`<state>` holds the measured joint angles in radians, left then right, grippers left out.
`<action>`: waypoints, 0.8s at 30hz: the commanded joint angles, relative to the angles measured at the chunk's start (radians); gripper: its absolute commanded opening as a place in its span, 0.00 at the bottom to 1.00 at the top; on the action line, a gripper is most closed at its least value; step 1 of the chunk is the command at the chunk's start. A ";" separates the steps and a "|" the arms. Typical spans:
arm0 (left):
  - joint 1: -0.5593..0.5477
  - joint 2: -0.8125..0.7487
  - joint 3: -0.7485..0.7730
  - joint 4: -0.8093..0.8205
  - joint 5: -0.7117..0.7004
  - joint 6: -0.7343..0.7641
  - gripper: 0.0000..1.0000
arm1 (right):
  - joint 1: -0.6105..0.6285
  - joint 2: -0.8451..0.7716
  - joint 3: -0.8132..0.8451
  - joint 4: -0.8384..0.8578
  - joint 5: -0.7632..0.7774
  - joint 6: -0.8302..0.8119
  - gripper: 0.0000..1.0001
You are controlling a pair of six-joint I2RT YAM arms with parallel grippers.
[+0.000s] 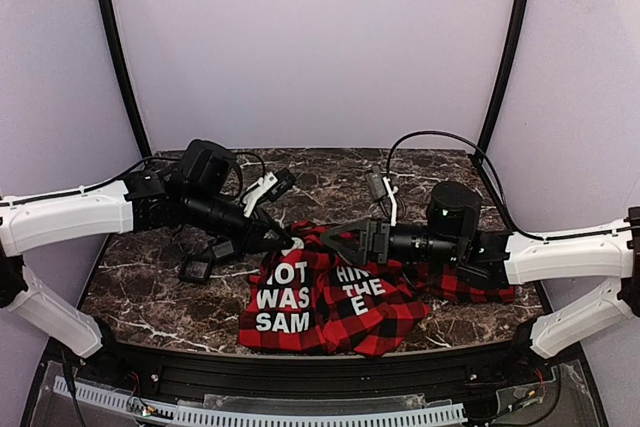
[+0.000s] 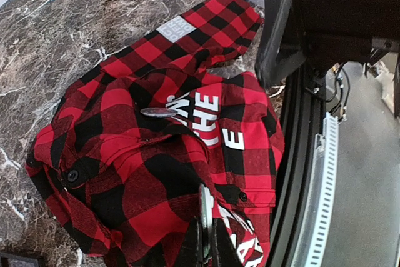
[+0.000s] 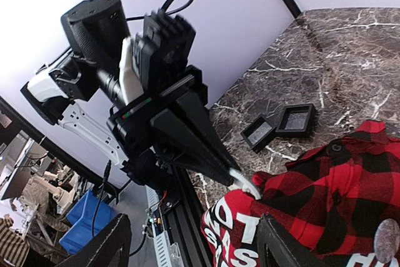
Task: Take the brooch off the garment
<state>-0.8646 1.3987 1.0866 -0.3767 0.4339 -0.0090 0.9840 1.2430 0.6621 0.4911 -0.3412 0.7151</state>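
Observation:
The garment (image 1: 330, 297), red-and-black plaid with white block letters, lies crumpled at the table's front middle. My left gripper (image 1: 289, 242) reaches in from the left and is shut on the brooch (image 2: 206, 207), a thin pale disc seen edge-on between the fingertips at a raised fold of the garment (image 2: 137, 173). In the right wrist view the brooch (image 3: 245, 186) shows as a white sliver at the left fingertips. A similar grey disc (image 2: 158, 112) lies flat on the cloth farther in. My right gripper (image 3: 200, 251) hovers open over the garment (image 3: 337, 192), with nothing between its fingers.
Two small black square frames (image 3: 259, 132) (image 3: 295, 120) sit on the marble left of the garment, under the left arm. Loose cables and connectors (image 1: 262, 187) lie at the front. A black rail (image 1: 300, 377) runs along the front edge.

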 commanded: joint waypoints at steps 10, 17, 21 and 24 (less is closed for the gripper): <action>0.072 -0.092 -0.025 0.117 0.302 -0.106 0.01 | 0.061 0.100 -0.011 0.218 -0.011 -0.008 0.66; 0.078 -0.113 -0.028 0.136 0.346 -0.121 0.01 | 0.071 0.143 0.011 0.217 -0.025 -0.009 0.56; 0.078 -0.112 -0.030 0.139 0.360 -0.122 0.01 | 0.079 0.169 0.034 0.216 -0.025 -0.016 0.53; 0.077 -0.112 -0.029 0.131 0.362 -0.115 0.01 | 0.078 0.178 0.039 0.233 -0.027 -0.014 0.51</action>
<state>-0.7895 1.3186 1.0664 -0.2768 0.7521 -0.1215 1.0531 1.4059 0.6716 0.6781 -0.3649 0.7116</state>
